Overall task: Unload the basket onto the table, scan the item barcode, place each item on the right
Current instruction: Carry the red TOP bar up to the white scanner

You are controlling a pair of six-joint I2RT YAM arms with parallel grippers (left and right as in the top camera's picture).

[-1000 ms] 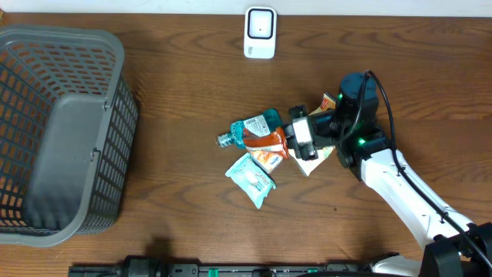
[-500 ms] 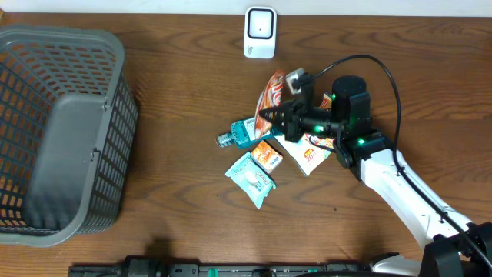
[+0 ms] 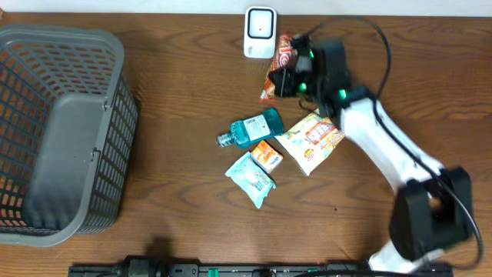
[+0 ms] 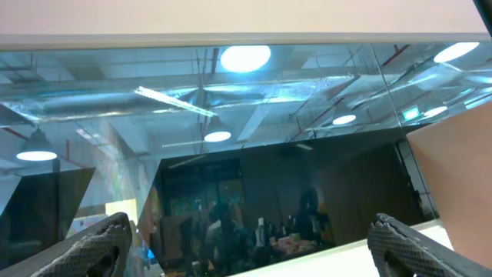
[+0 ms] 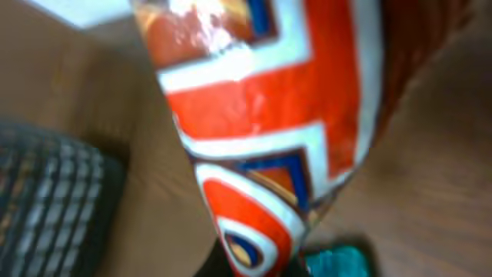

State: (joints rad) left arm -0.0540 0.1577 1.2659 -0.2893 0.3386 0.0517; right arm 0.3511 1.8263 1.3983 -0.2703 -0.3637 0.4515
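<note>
Right pincer (image 3: 287, 80) is pressed shut on the orange snack packet (image 3: 274, 71), holding it just beside the white scanner (image 3: 260, 32), on its right. A second ago I already had it lifted above the pile; since then I have brought it lower and toward the scanner. Left on the wooden table (image 3: 184, 77) are the blue mouthwash bottle (image 3: 252, 128), yellow pouch (image 3: 311, 140), small orange box (image 3: 267, 155) and pale blue sachet (image 3: 251, 178). My left pincer (image 4: 250, 227) is spread wide, facing ceiling lights.
</note>
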